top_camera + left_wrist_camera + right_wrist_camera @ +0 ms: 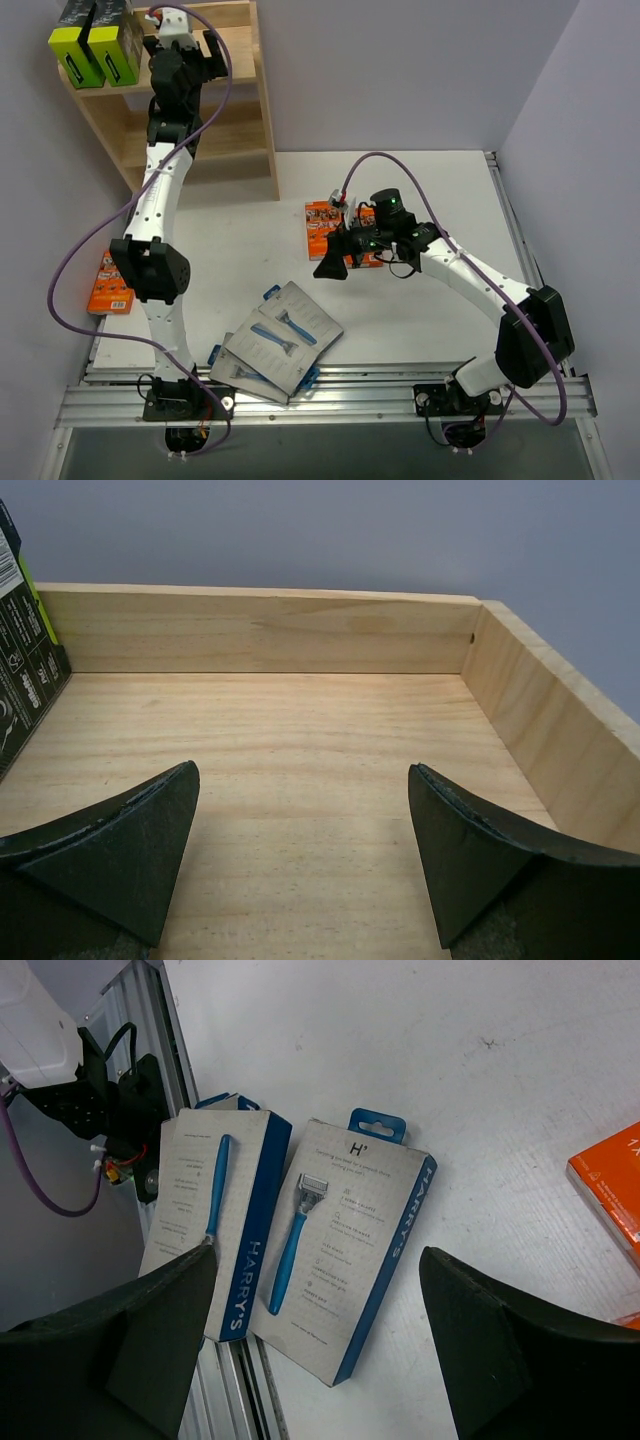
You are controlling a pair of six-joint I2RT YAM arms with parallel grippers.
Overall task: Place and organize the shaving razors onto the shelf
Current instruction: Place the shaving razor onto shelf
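At the near edge of the desk [430, 200], flat grey razor cards [285, 340] are seen from above lying face up in an overlapping pile, set aslant to the edge and partly over the metal rail [350, 395]. Only the right wrist view gives their detail: two cards are shown touching side by side, each with a blue side band printed "HARRY'S" and a blue razor pictured along the card's long axis, blade head toward the blue hang tab. The right gripper [318, 1255] is held above them, fingers apart, nothing clasped. Farther in, one flat orange pack [110, 285] is laid at the desk's left edge; two more orange packs lie side by side mid-desk, partly hidden by the right arm, and only their corners are caught at the right edge of the wrist view. At the far left corner the light wooden shelf [262, 120] is stood; two black boxes with lime-green sides [95, 45] are placed upright together at the left end of its top tier. The left gripper [301, 770] is poised over that tier, fingers spread wide over bare wood. Its wrist view alone shows the back rail, the right side panel, and one black box's printed face at the far left.
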